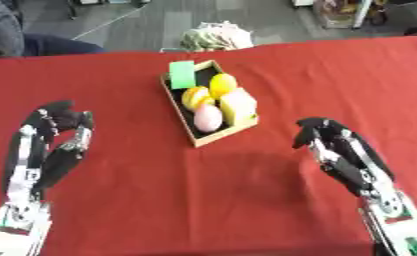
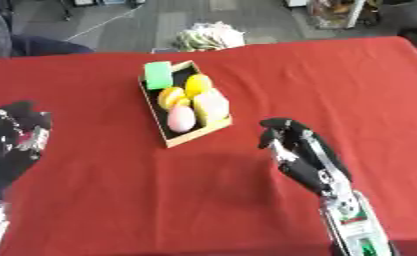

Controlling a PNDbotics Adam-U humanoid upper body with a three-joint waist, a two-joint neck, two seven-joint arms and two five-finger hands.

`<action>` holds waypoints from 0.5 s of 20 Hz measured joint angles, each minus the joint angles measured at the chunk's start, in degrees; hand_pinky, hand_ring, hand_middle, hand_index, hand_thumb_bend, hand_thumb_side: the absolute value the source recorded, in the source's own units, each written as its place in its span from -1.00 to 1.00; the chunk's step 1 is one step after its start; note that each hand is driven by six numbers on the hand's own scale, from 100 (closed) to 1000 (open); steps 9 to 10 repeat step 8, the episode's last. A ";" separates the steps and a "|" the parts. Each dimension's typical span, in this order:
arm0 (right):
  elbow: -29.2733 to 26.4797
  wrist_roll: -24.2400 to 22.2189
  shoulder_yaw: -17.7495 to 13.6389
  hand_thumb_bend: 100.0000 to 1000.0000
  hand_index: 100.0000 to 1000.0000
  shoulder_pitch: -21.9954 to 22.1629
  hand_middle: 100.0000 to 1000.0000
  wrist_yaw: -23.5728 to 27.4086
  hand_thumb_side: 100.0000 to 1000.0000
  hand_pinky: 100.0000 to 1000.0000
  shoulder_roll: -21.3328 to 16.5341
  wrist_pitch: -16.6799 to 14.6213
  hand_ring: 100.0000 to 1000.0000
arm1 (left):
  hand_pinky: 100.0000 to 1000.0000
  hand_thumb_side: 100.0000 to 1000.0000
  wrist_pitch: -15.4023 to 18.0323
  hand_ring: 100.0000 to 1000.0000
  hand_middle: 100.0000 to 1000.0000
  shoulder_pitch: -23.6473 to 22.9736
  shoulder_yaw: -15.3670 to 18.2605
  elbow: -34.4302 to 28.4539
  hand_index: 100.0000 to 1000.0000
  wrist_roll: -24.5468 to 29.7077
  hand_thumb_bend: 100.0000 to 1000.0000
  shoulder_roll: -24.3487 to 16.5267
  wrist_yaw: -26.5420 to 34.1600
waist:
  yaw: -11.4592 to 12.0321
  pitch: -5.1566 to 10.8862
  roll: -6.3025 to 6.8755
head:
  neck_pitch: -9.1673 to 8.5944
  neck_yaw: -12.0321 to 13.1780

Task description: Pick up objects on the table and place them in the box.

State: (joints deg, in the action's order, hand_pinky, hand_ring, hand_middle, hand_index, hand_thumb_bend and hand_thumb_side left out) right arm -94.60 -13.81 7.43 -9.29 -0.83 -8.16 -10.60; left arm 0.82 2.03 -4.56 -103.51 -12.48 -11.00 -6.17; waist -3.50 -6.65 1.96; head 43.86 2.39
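Note:
A shallow wooden box [image 1: 178, 111] with a dark inside lies on the red table, a little behind the middle. It holds a green block [image 1: 183, 74] at its far end, a yellow round fruit [image 1: 223, 84], an orange-yellow piece [image 1: 196, 97], a pale yellow block [image 1: 238, 106] and a pink egg shape [image 1: 208, 117]. My left hand [image 1: 56, 142] hovers open at the left, fingers up, holding nothing. To the right of the box is my right hand [image 1: 338, 150], also open and holding nothing. Both hands stay apart from the box.
The red cloth [image 1: 211, 200] covers the whole table. Past the far edge, a crumpled pale bundle [image 1: 215, 36] lies on the grey floor. A person's dark sleeve [image 1: 58, 45] shows at the far left edge.

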 measured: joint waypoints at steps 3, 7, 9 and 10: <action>-0.05 -0.17 0.02 -1.00 0.42 0.21 -0.02 0.34 -0.28 0.37 0.00 -0.04 0.04 | 0.42 -0.48 0.72 0.01 -0.01 -0.07 -0.62 1.84 0.40 -0.13 -0.54 1.11 -0.08 | 0.06 0.00 -0.01 | 0.00 0.18; -0.35 -0.28 0.03 -1.00 0.42 0.21 -0.03 0.74 -0.26 0.37 0.00 -0.02 0.04 | 0.42 -0.48 1.24 0.00 -0.02 -0.07 -0.96 3.53 0.40 -0.42 -0.55 1.81 -0.05 | 0.07 0.00 -0.01 | 0.00 0.20; -0.40 -0.29 0.03 -1.00 0.42 0.21 -0.03 0.88 -0.26 0.37 0.00 -0.02 0.04 | 0.42 -0.48 1.37 0.00 -0.02 -0.07 -0.97 3.74 0.40 -0.52 -0.55 1.97 -0.01 | 0.07 0.00 -0.01 | 0.00 0.20; -0.40 -0.29 0.03 -1.00 0.42 0.21 -0.03 0.88 -0.26 0.37 0.00 -0.02 0.04 | 0.42 -0.48 1.37 0.00 -0.02 -0.07 -0.97 3.74 0.40 -0.52 -0.55 1.97 -0.01 | 0.07 0.00 -0.01 | 0.00 0.20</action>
